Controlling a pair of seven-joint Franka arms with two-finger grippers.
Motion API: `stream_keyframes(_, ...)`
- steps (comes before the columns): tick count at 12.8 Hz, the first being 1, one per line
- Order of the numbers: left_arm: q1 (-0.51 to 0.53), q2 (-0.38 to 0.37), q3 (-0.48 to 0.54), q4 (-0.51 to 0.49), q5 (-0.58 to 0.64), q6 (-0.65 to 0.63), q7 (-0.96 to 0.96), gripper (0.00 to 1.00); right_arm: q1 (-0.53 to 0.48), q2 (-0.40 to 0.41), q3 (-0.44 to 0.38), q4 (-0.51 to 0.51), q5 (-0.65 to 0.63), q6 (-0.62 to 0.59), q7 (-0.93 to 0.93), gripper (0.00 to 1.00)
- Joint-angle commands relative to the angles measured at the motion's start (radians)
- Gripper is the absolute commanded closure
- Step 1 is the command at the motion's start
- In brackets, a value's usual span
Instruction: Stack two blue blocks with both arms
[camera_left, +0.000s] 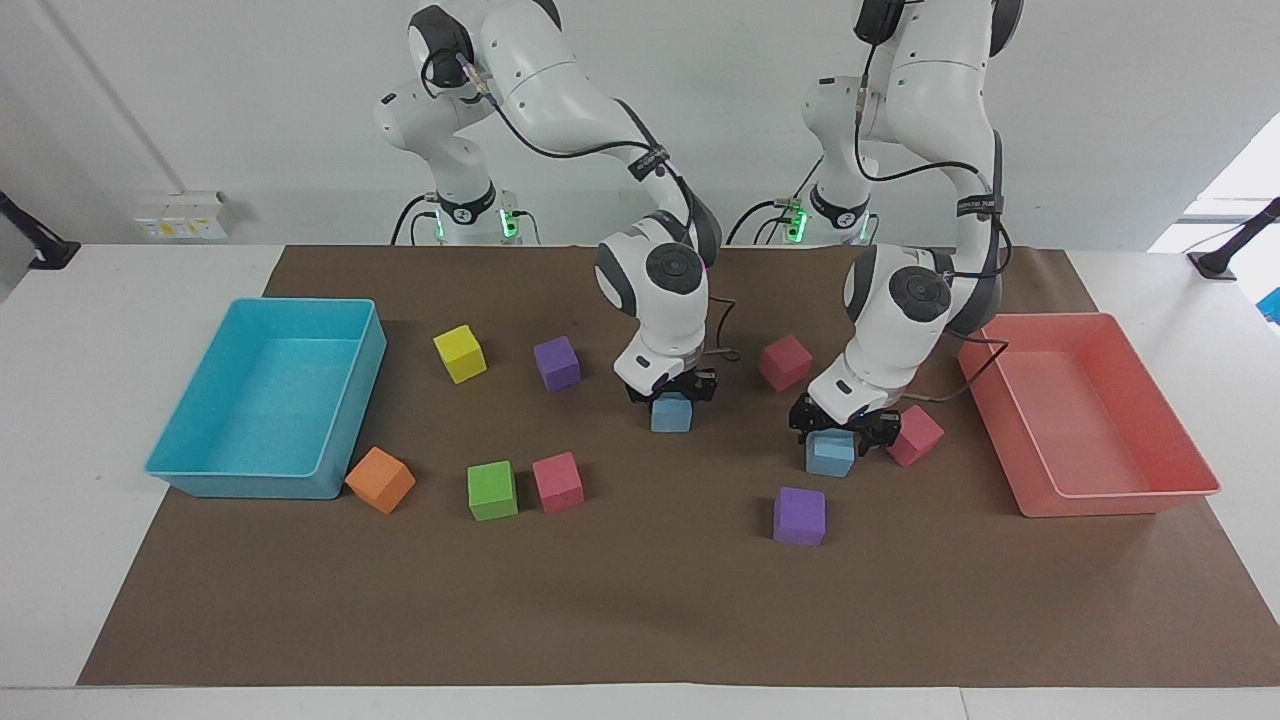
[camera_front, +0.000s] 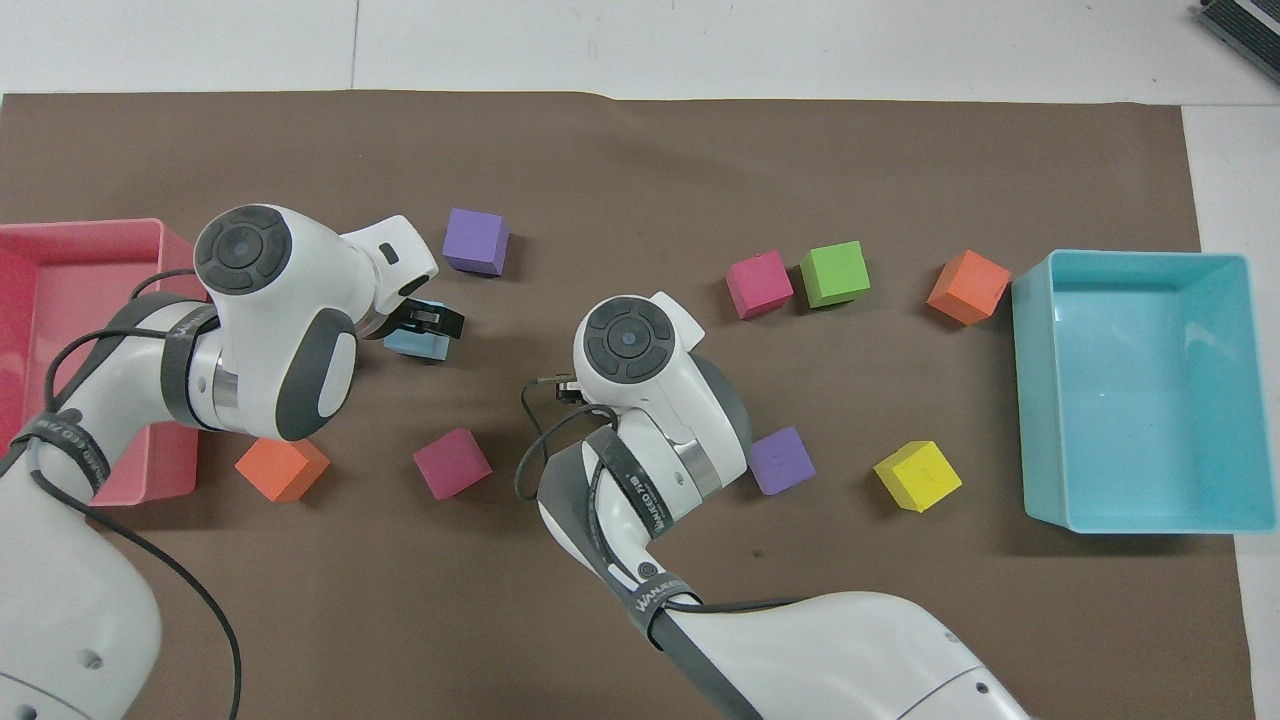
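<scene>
Grasp step: right gripper (camera_left: 672, 386) clenched on central blue block (camera_left: 671, 415), low over middle of counter (camera_left: 100, 300); left gripper (camera_left: 838, 428) spread wide astride second blue block (camera_left: 830, 456), beside pink cube (camera_left: 915, 436). Next, probably: close left gripper, lift one block, square it above the other. Overhead view hides central blue block beneath right wrist; facing view shows both

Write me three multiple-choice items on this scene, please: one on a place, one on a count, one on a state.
1. The yellow cube lies: A. on the mat between the bin and a purple cube; B. in the bin; C. on a purple cube.
2. Purple cubes: A. one; B. two; C. three.
3. The left gripper is: A. shut on a purple cube; B. in the bin; C. open over a blue block.
Answers: 1 A, bare mat under it; 2 B, a second lies farther from the robots; 3 C, fingertips apart above that block.
</scene>
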Motion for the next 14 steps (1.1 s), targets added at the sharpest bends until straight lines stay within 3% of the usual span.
stream_keyframes(1,-0.015,-0.017,0.015,-0.032,-0.002,0.029,-0.011,0.0,0.001,-0.02,0.002,-0.033,-0.003,0.02,-0.014,0.0)
stream_keyframes(6,-0.016,-0.023,0.015,-0.045,-0.002,0.023,-0.013,0.0,0.014,-0.066,-0.001,-0.033,-0.083,0.015,-0.019,0.0)
stream_keyframes(9,-0.018,-0.032,0.015,-0.069,-0.002,0.022,-0.023,0.36,0.008,-0.121,-0.007,-0.033,-0.112,0.0,-0.005,0.0)
stream_keyframes(11,-0.016,-0.029,0.018,-0.059,0.007,0.024,-0.034,0.72,0.003,-0.16,-0.013,-0.04,-0.112,-0.005,-0.004,0.0)
stream_keyframes(14,-0.016,-0.032,0.02,-0.046,0.009,0.01,-0.036,0.89,-0.058,-0.262,-0.013,-0.101,-0.109,-0.017,-0.025,0.0)
